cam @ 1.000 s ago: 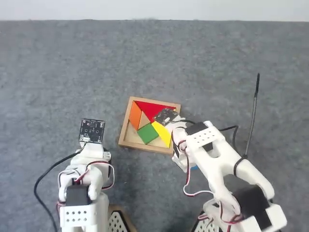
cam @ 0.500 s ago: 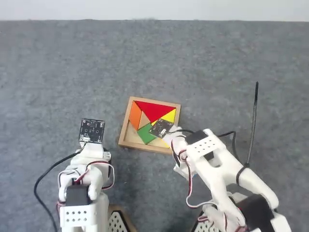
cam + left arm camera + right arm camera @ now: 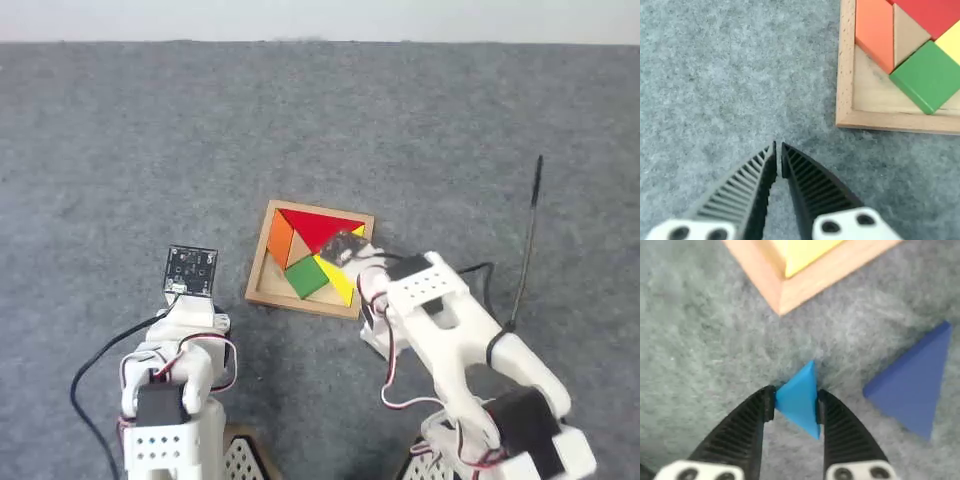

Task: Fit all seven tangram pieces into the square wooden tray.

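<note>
The right gripper [image 3: 794, 395] pinches the light blue triangle [image 3: 801, 402] down at the carpet [image 3: 690, 340], and the wooden tray [image 3: 805, 285] lies just ahead of its fingertips, corner first (the left gripper [image 3: 778, 152], pressed together, is at the other side).

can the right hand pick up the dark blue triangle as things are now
Probably not yet: the right hand is shut on the light blue triangle, so it seems full. The dark blue triangle lies close beside it on the carpet, with nothing between.
</note>
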